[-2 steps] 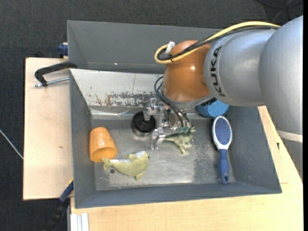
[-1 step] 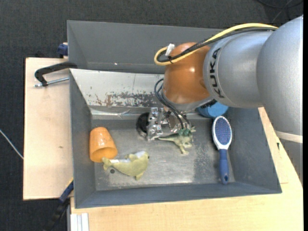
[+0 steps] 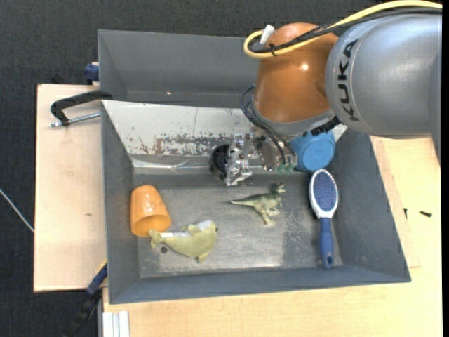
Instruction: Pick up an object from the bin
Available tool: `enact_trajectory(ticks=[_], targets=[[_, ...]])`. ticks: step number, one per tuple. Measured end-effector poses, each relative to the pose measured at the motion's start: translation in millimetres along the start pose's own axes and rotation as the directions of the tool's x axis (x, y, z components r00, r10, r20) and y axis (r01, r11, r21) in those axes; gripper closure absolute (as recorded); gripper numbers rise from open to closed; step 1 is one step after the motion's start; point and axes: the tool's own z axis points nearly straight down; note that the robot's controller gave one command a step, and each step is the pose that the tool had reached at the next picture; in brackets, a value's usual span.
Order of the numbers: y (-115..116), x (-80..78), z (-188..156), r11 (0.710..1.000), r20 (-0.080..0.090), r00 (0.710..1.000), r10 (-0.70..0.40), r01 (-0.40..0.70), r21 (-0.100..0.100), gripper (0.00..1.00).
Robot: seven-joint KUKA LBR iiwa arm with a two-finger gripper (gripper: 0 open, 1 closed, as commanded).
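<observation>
While the gripper [image 3: 238, 163] hangs by the far wall of the bin [image 3: 118, 188], open or closed I cannot tell, a good pick probably means centring over the green toy dinosaur [image 3: 261, 203] lying just nearer, clear of the blue brush [image 3: 324, 202] on its right.

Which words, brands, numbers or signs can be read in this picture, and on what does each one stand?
"KUKA": dark letters on the grey arm link at the upper right, running along the link from top to bottom.
No other text can be read: the orange cup, the green dinosaur, the blue brush and the pale yellow toy show no lettering, number or sign.
</observation>
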Motion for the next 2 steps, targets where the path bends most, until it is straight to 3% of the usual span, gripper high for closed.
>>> enact_trajectory(ticks=[1, 2], targets=[[0, 2.1, 5, 1.0, -0.01, 1.0, 0.001, -0.001, 0.0, 1.0], [7, -2.7, 32, 0.999, -0.016, 0.999, 0.035, -0.035, 0.001, 1.0]])
